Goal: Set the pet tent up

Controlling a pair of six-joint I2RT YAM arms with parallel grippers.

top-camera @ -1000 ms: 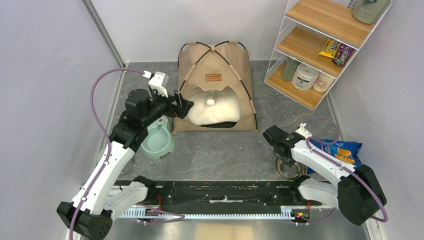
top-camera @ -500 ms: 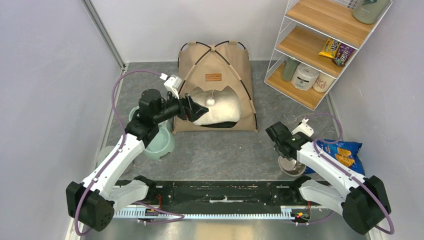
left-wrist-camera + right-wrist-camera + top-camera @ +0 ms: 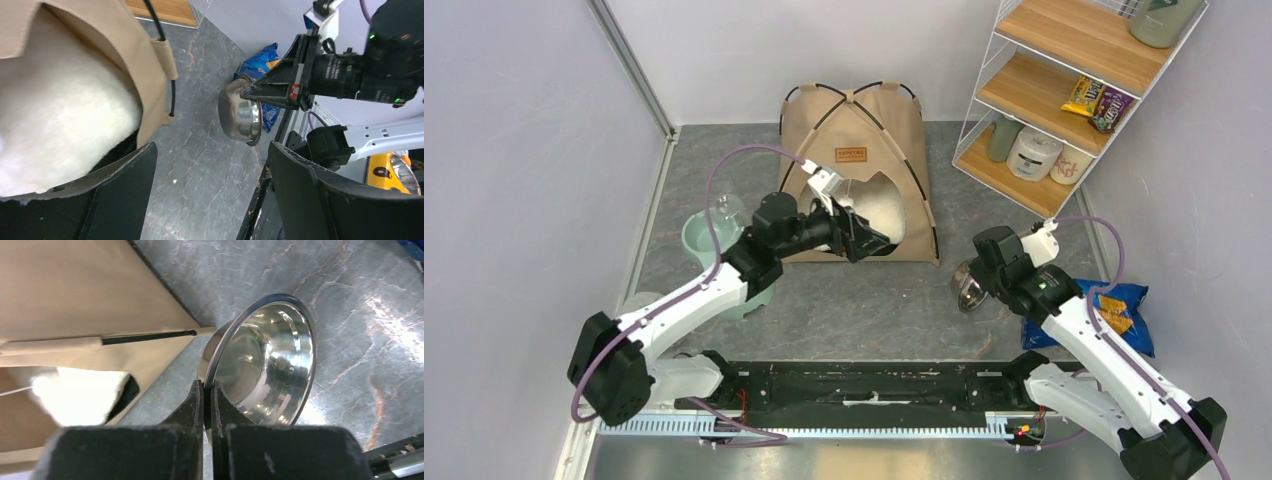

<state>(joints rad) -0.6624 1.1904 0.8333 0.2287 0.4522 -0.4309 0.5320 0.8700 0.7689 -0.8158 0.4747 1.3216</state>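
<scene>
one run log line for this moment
left gripper: open, at arched doorway of tan fabric pet tent beside fluffy white pillow | right gripper: shut on rim of shiny steel bowl, tilted

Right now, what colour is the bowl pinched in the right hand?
Shiny silver metal; the bowl in the right hand shows best in the right wrist view.

honestly can't read a single word from my feeds. the brown label patch (image 3: 851, 154) on the pet tent (image 3: 879, 125) has lettering, but it's too small to make out. same for the print on the yellow snack bag (image 3: 1083, 95), the dark snack bag (image 3: 1112, 108) beside it, the white tub (image 3: 1033, 153) and the blue bag (image 3: 1124, 295).
</scene>
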